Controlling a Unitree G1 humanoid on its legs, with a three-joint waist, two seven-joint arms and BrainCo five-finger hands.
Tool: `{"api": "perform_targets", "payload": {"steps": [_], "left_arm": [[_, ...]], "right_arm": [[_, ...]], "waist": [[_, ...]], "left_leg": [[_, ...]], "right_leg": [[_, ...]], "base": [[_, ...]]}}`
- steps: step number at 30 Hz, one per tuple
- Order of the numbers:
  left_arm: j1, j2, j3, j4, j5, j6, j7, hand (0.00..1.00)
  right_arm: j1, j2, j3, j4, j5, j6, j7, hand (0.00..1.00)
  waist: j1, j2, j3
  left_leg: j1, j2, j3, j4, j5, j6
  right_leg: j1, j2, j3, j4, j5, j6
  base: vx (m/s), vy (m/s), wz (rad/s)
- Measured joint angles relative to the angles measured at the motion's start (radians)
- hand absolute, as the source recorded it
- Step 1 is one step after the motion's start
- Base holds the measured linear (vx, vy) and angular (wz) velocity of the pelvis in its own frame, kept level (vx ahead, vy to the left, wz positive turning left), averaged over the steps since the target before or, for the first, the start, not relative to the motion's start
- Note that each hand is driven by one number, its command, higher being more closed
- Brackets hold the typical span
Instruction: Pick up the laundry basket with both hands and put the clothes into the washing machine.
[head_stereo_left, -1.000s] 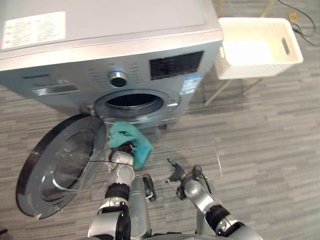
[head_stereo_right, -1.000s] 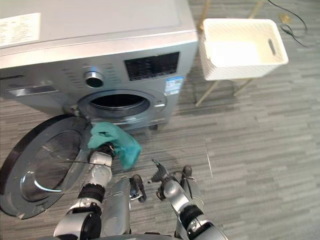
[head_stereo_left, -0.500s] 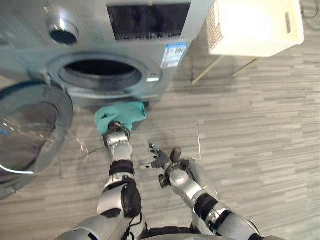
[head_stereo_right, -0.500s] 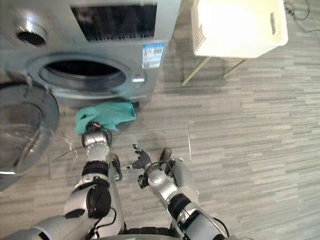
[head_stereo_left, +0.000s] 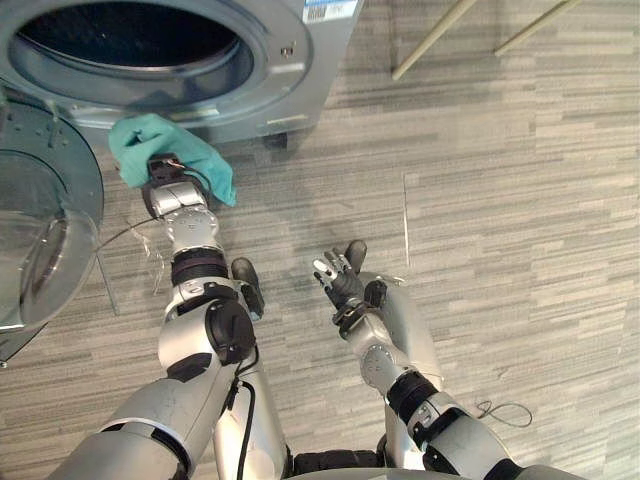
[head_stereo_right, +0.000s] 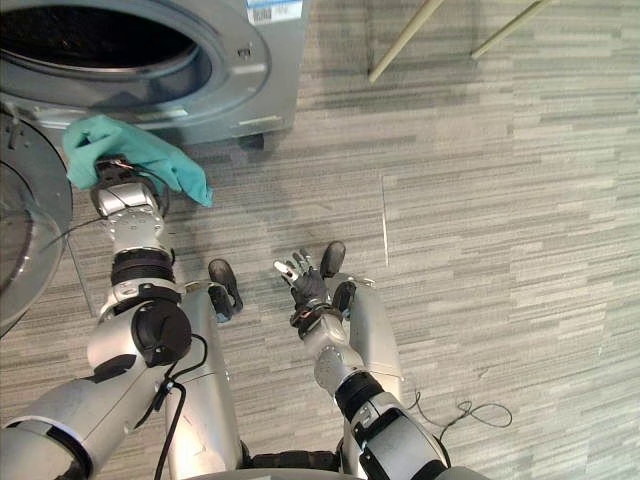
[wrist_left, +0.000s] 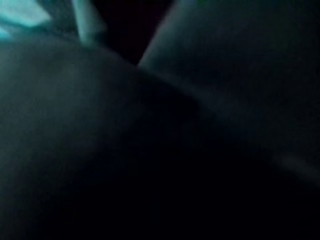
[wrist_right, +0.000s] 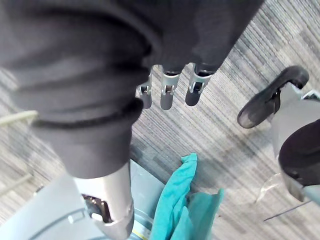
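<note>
A teal cloth (head_stereo_left: 160, 150) is bunched over my left hand (head_stereo_left: 168, 192), which is shut on it just below the lower rim of the washing machine's drum opening (head_stereo_left: 130, 35). The grey washing machine (head_stereo_left: 290, 60) fills the top left, its round door (head_stereo_left: 40, 230) swung open to the left of my arm. The left wrist view is dark with teal cloth (wrist_left: 20, 12) pressed close. My right hand (head_stereo_left: 340, 280) hangs over the floor near the middle, open with straight fingers (wrist_right: 167, 92) and holding nothing. The right wrist view looks past them to the teal cloth (wrist_right: 182, 210).
Two pale wooden legs (head_stereo_left: 430, 40) of a stand slant across the top right, beside the machine. Grey striped floor (head_stereo_left: 500, 220) spreads to the right and in front.
The camera has tipped down and closer, so the basket and the machine's top have left the picture. My left hand with the teal cloth has lowered below the drum's lower rim. The right hand stays open.
</note>
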Motion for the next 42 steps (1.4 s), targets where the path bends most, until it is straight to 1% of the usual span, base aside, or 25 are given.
{"api": "perform_targets", "payload": {"steps": [1, 2, 3, 5, 7, 10, 13, 14, 16, 20, 22, 24, 25, 26, 27, 28, 29, 30, 32, 33, 35, 37, 39, 40, 42], "left_arm": [[-0.004, 0.015, -0.014, 0.0, 0.0, 0.002, -0.004, 1.0], [-0.014, 0.047, -0.046, 0.0, 0.0, 0.004, -0.016, 1.0], [-0.023, 0.069, -0.075, 0.0, 0.001, 0.005, -0.021, 1.0], [-0.046, 0.111, -0.121, 0.0, 0.002, 0.01, -0.033, 1.0], [-0.079, 0.149, -0.185, -0.002, 0.012, 0.011, -0.039, 1.0], [-0.156, 0.214, -0.278, -0.004, 0.05, 0.012, -0.038, 1.0], [-0.203, 0.274, -0.337, -0.012, 0.087, 0.015, -0.037, 1.0], [-0.226, 0.293, -0.37, -0.014, 0.111, 0.017, -0.036, 1.0], [-0.272, 0.319, -0.437, -0.021, 0.136, 0.021, -0.031, 1.0], [-0.35, 0.359, -0.565, -0.104, 0.207, 0.021, -0.023, 1.0], [-0.397, 0.375, -0.617, -0.121, 0.232, 0.021, -0.011, 1.0], [-0.467, 0.414, -0.684, -0.121, 0.265, 0.024, -0.004, 1.0], [-0.504, 0.442, -0.722, -0.118, 0.286, 0.028, 0.005, 1.0], [-0.515, 0.448, -0.73, -0.116, 0.29, 0.03, 0.007, 1.0], [-0.558, 0.482, -0.762, -0.091, 0.328, 0.043, 0.001, 1.0], [-0.61, 0.521, -0.792, -0.033, 0.372, 0.071, -0.02, 1.0], [-0.634, 0.537, -0.804, -0.006, 0.398, 0.091, -0.031, 1.0], [-0.668, 0.575, -0.835, 0.037, 0.425, 0.127, -0.047, 1.0], [-0.697, 0.625, -0.86, 0.071, 0.434, 0.167, -0.06, 1.0], [-0.71, 0.647, -0.861, 0.083, 0.435, 0.186, -0.059, 1.0], [-0.743, 0.662, -0.86, 0.097, 0.438, 0.204, -0.058, 1.0], [-0.754, 0.664, -0.855, 0.107, 0.438, 0.21, -0.057, 1.0], [-0.753, 0.664, -0.853, 0.144, 0.439, 0.232, -0.055, 1.0], [-0.753, 0.664, -0.847, 0.157, 0.438, 0.245, -0.052, 1.0], [-0.754, 0.668, -0.815, 0.155, 0.428, 0.249, -0.049, 1.0]], "right_arm": [[0.005, -0.002, -0.006, -0.016, 0.015, -0.001, 0.009, 0.0], [0.01, -0.008, -0.011, -0.044, 0.047, -0.007, 0.024, 0.0], [0.014, -0.014, -0.022, -0.064, 0.062, -0.012, 0.037, 0.0], [0.017, -0.017, -0.045, -0.094, 0.101, -0.022, 0.047, 0.0], [0.045, -0.025, -0.063, -0.156, 0.14, -0.038, 0.075, 0.0], [0.089, -0.05, -0.071, -0.23, 0.177, -0.05, 0.101, 0.0], [0.116, -0.063, -0.071, -0.258, 0.197, -0.054, 0.117, 0.0], [0.134, -0.071, -0.071, -0.28, 0.198, -0.065, 0.124, 0.0], [0.16, -0.087, -0.072, -0.311, 0.2, -0.068, 0.125, 0.0], [0.192, -0.098, -0.082, -0.362, 0.204, -0.071, 0.139, 0.0], [0.205, -0.104, -0.083, -0.394, 0.204, -0.073, 0.147, 0.0], [0.215, -0.114, -0.083, -0.429, 0.204, -0.072, 0.15, 0.0], [0.226, -0.118, -0.084, -0.449, 0.204, -0.072, 0.157, 0.0], [0.232, -0.12, -0.085, -0.457, 0.204, -0.072, 0.16, 0.0], [0.25, -0.125, -0.089, -0.49, 0.204, -0.071, 0.165, 0.0], [0.251, -0.125, -0.088, -0.517, 0.203, -0.07, 0.165, 0.0], [0.251, -0.125, -0.089, -0.527, 0.201, -0.07, 0.163, 0.0], [0.251, -0.127, -0.091, -0.534, 0.193, -0.07, 0.153, 0.0], [0.251, -0.127, -0.094, -0.542, 0.188, -0.069, 0.123, 0.0], [0.252, -0.127, -0.095, -0.546, 0.171, -0.068, 0.109, 0.0], [0.267, -0.127, -0.109, -0.591, 0.153, -0.067, 0.093, 0.0], [0.277, -0.128, -0.113, -0.613, 0.146, -0.067, 0.091, 0.0], [0.287, -0.13, -0.115, -0.62, 0.128, -0.065, 0.079, 0.0], [0.288, -0.129, -0.114, -0.62, 0.125, -0.064, 0.075, 0.0], [0.288, -0.129, -0.114, -0.621, 0.125, -0.063, 0.07, 0.0]], "waist": [[0.001, 0.0, 0.0], [0.001, 0.0, 0.0], [0.002, 0.0, 0.0], [0.002, 0.0, 0.0], [0.002, 0.0, 0.0], [-0.004, 0.0, 0.0], [-0.022, -0.003, 0.001], [-0.025, -0.003, 0.001], [-0.025, -0.003, 0.001], [-0.029, -0.003, 0.001], [-0.03, -0.003, 0.001], [-0.035, -0.002, 0.001], [-0.036, -0.002, 0.001], [-0.035, -0.002, 0.001], [-0.032, -0.002, 0.001], [-0.032, -0.002, 0.001], [-0.031, -0.002, 0.001], [-0.03, -0.002, 0.001], [-0.026, -0.002, 0.001], [-0.024, -0.002, 0.001], [-0.025, -0.002, 0.002], [-0.024, -0.002, 0.002], [-0.021, -0.002, 0.002], [-0.022, -0.002, 0.002], [-0.019, -0.002, 0.002]], "left_leg": [[-0.013, 0.0, 0.0, 0.003, 0.001, 0.001], [-0.037, -0.001, -0.004, 0.008, 0.008, 0.013], [-0.052, -0.003, -0.009, 0.009, 0.01, 0.017], [-0.073, -0.003, -0.013, 0.008, 0.013, 0.021], [-0.095, -0.003, -0.019, 0.002, 0.017, 0.022], [-0.151, -0.01, -0.022, -0.037, 0.044, 0.026], [-0.197, -0.011, -0.035, -0.044, 0.055, 0.025], [-0.214, -0.009, -0.039, -0.044, 0.057, 0.023], [-0.243, -0.001, -0.047, -0.044, 0.058, 0.022], [-0.3, -0.001, -0.067, -0.037, 0.067, 0.015], [-0.329, 0.001, -0.075, -0.016, 0.067, 0.015], [-0.381, 0.01, -0.097, 0.038, 0.064, 0.017], [-0.411, 0.02, -0.101, 0.074, 0.047, 0.019], [-0.419, 0.022, -0.104, 0.082, 0.044, 0.019], [-0.451, 0.034, -0.113, 0.115, 0.032, 0.022], [-0.476, 0.038, -0.116, 0.134, 0.025, 0.024], [-0.486, 0.04, -0.117, 0.138, 0.023, 0.022], [-0.502, 0.051, -0.122, 0.148, 0.021, 0.02], [-0.52, 0.062, -0.125, 0.164, 0.017, 0.022], [-0.533, 0.07, -0.127, 0.184, 0.013, 0.03], [-0.566, 0.076, -0.147, 0.224, -0.005, 0.037], [-0.582, 0.081, -0.152, 0.24, -0.013, 0.044], [-0.595, 0.088, -0.158, 0.275, -0.033, 0.054], [-0.599, 0.089, -0.161, 0.291, -0.041, 0.06], [-0.61, 0.095, -0.165, 0.309, -0.054, 0.07]], "right_leg": [[-0.012, 0.002, 0.001, -0.003, 0.004, -0.002], [-0.03, 0.001, 0.0, -0.005, 0.011, -0.005], [-0.042, 0.0, -0.002, -0.007, 0.02, -0.016], [-0.055, 0.001, -0.009, -0.016, 0.027, -0.014], [-0.07, 0.001, -0.017, -0.027, 0.031, -0.013], [-0.112, 0.002, -0.033, -0.068, 0.054, -0.012], [-0.146, 0.003, -0.047, -0.078, 0.06, -0.017], [-0.16, 0.004, -0.053, -0.084, 0.065, -0.024], [-0.18, 0.005, -0.065, -0.087, 0.067, -0.027], [-0.226, 0.004, -0.082, -0.079, 0.066, -0.027], [-0.253, 0.001, -0.084, -0.056, 0.064, -0.025], [-0.292, 0.001, -0.085, -0.013, 0.057, -0.02], [-0.315, 0.003, -0.087, 0.018, 0.046, -0.021], [-0.323, 0.002, -0.087, 0.026, 0.043, -0.022], [-0.349, 0.004, -0.088, 0.047, 0.031, -0.019], [-0.37, 0.006, -0.088, 0.057, 0.028, -0.018], [-0.379, 0.006, -0.088, 0.057, 0.029, -0.018], [-0.39, 0.006, -0.097, 0.052, 0.03, -0.016], [-0.398, 0.006, -0.111, 0.042, 0.042, -0.01], [-0.401, 0.009, -0.118, 0.044, 0.054, -0.019], [-0.418, 0.013, -0.124, 0.058, 0.06, -0.031], [-0.425, 0.016, -0.126, 0.058, 0.065, -0.039], [-0.427, 0.026, -0.126, 0.067, 0.076, -0.054], [-0.427, 0.027, -0.123, 0.07, 0.079, -0.052], [-0.425, 0.039, -0.119, 0.05, 0.095, -0.039]], "base": [[-0.03, 0.015, -0.05], [0.0, 0.0, 0.0], [0.0, 0.0, 0.0], [0.0, 0.0, 0.0], [0.0, 0.0, 0.0], [0.01, 0.016, 0.03], [0.01, 0.015, 0.02], [0.02, 0.015, -0.06], [0.03, 0.015, -0.08], [0.0, 0.0, 0.0], [0.0, -0.009, -0.02], [-0.02, -0.029, -0.13], [-0.02, -0.022, -0.16], [-0.03, -0.022, -0.22], [-0.04, -0.013, -0.24], [-0.04, -0.013, -0.27], [-0.04, 0.002, -0.31], [-0.03, 0.007, -0.36], [-0.02, 0.02, -0.4], [0.0, 0.024, -0.31], [0.02, 0.031, -0.27], [0.02, 0.035, -0.22], [0.02, 0.05, -0.24], [0.01, 0.079, -0.26], [-0.01, 0.072, -0.28]]}}
